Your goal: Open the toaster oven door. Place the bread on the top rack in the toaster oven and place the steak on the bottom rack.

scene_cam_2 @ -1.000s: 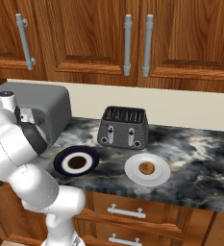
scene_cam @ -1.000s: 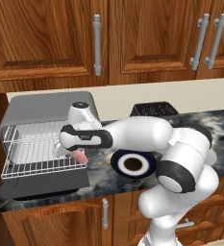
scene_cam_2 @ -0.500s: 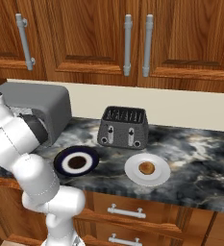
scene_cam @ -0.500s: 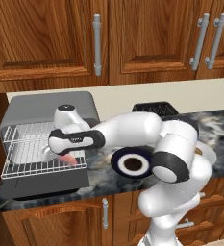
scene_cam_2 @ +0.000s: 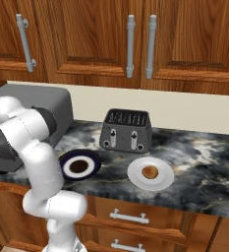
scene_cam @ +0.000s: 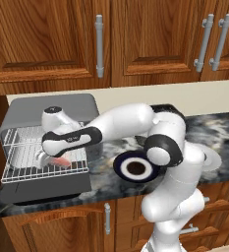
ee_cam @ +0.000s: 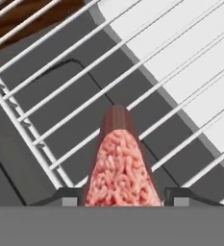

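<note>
I am looking at a dark marble counter under wooden wall cabinets. At the counter's left end sits the toaster oven, light grey, its door folded down flat toward me and a white wire rack pulled out over it; I cannot tell which of the two racks it is.

My arm reaches left across the counter, the hand low over that rack. The gripper has its fingers clamped on the steak, a pink-red slab. In the hand view the steak sits between the two finger tips and tapers away from the camera, so its long axis runs straight out along the gripper, over the rack's wires and toward the oven.

Just right of the oven door lies a dark blue plate with a white ring and brown centre. Behind it stands a black four-slot toaster. Right of that, a white plate holds the bread, a small round brown bun, well apart from the oven.
</note>
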